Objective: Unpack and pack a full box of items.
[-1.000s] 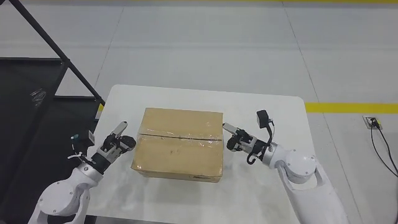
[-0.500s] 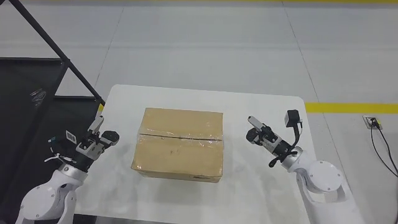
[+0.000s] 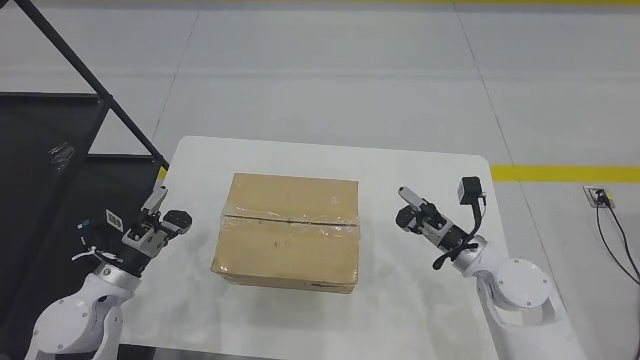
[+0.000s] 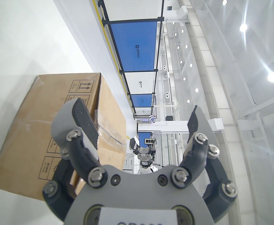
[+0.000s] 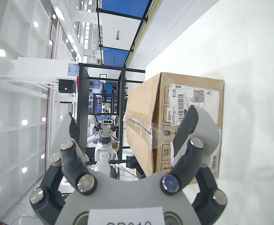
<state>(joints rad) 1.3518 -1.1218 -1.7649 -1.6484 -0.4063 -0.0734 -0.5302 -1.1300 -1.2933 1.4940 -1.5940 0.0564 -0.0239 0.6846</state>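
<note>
A closed cardboard box [image 3: 290, 230], taped along its top seam, stands in the middle of the white table [image 3: 420, 170]. My left gripper [image 3: 160, 215] hovers off the box's left side, apart from it and open. My right gripper [image 3: 410, 207] hovers off the right side, also open and apart. In the left wrist view the open gripper [image 4: 139, 118] holds nothing, and the box [image 4: 33, 118] lies beyond one finger. The right wrist view has its open gripper [image 5: 131, 122] facing the labelled end of the box [image 5: 188, 99].
A black metal frame [image 3: 60, 160] stands off the table's left edge. Bare tabletop lies on both sides of the box and behind it. A yellow floor line [image 3: 560, 172] runs to the right of the table.
Both grippers have drawn back outward from the box's sides, the left one to the left and the right one to the right. Over the last half second nothing has moved.
</note>
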